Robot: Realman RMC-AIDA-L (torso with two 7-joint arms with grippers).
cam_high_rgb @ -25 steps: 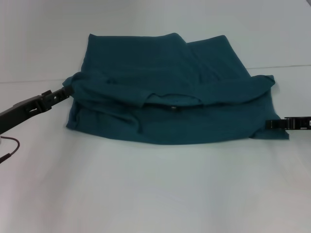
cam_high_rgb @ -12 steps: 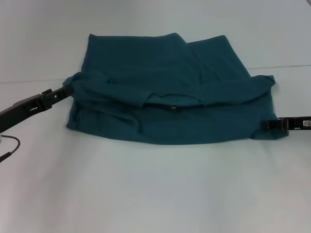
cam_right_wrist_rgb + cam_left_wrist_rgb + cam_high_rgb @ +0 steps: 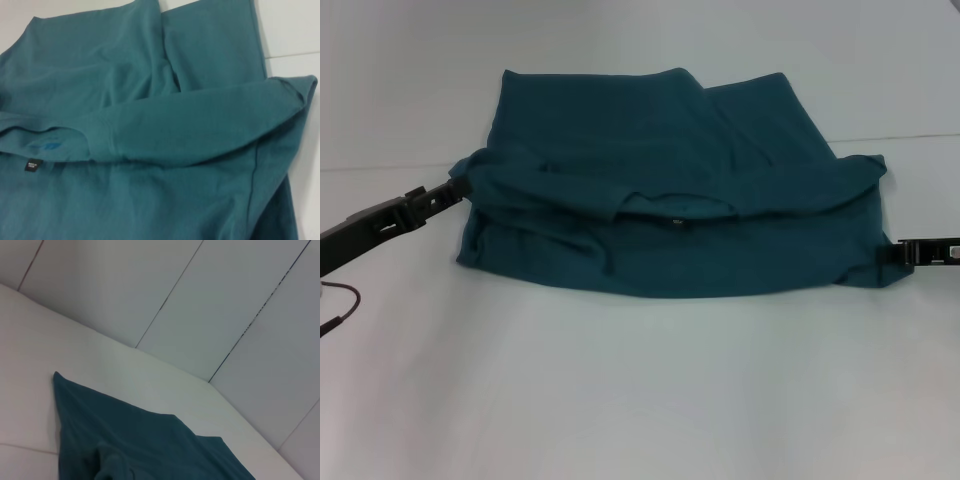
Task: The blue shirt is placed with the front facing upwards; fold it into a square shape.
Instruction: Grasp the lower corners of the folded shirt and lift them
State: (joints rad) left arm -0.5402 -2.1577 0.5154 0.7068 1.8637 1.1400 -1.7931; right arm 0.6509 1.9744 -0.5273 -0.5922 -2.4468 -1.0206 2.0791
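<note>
Spread across the middle of a white table: the blue shirt, partly folded, back edge flat and smooth toward the far side, a thick rolled fold running side to side through the centre, a broader lower panel lying toward the near side. Behind the table, a pale panelled wall with thin dark seams. On the robot's left, reaching in low from the table's edge: the left gripper, tip touching the bunched corner of the fold at the shirt's left side; fingers closed or parted, cannot tell. On the robot's right, low over the table: the right gripper, tip at the shirt's right lower corner, touching the cloth; fingers likewise impossible to read. In the right wrist view, close over the fabric: a sleeve-like roll crossing the shirt from the right corner toward the collar. Tucked under the fold at the centre: a small dark neck label with pale print too small to read. Near the table's left edge: a thin dark cable, looped.
</note>
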